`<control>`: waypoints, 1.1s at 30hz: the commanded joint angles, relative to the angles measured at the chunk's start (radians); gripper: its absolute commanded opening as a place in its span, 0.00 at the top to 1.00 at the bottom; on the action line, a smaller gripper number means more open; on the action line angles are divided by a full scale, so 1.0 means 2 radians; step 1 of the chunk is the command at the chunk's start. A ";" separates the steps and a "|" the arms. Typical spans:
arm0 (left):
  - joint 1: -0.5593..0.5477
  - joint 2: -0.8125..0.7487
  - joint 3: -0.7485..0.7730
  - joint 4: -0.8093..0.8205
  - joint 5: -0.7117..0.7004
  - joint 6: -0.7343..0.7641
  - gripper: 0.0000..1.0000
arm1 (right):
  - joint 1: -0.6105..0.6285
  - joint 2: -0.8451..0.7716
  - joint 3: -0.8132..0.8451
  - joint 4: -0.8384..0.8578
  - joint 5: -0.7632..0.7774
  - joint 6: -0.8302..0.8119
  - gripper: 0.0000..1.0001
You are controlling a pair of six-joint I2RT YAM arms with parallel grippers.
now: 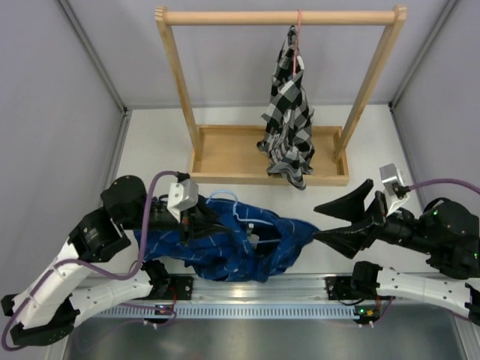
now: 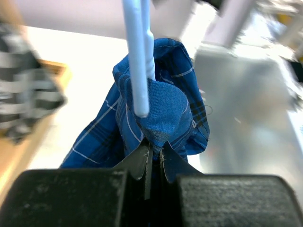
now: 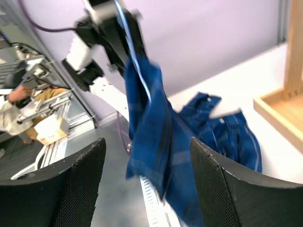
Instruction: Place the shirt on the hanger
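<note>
Near the table's [image 1: 157, 150] front edge, between the two arms, hangs the one dark blue shirt [image 1: 240, 244], crumpled. The single light blue hanger [image 2: 137, 56] rests against a raised fold of it. The left gripper [image 2: 152, 151] is clamped on that fold. The right gripper [image 1: 319, 223] hovers spread wide at the shirt's right end. Behind them, one wooden rack [image 1: 281, 16] carries one checked shirt [image 1: 289, 112] on one pinkish hanger [image 1: 298, 34].

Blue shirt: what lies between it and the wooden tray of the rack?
Top view: bare table, plus the hanger sticking out of the shirt toward the tray.
</note>
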 commanded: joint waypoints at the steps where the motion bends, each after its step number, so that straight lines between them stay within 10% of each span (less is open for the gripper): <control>1: 0.000 0.037 -0.006 0.011 0.148 0.016 1.00 | 0.007 0.060 0.055 -0.028 -0.067 -0.057 0.31; 11: -0.001 0.132 0.016 0.011 0.286 0.067 1.00 | 0.007 0.164 0.057 0.099 -0.177 -0.086 0.43; 33: -0.002 0.133 0.017 0.039 0.212 0.036 1.00 | 0.019 0.208 0.026 0.200 -0.143 -0.057 0.80</control>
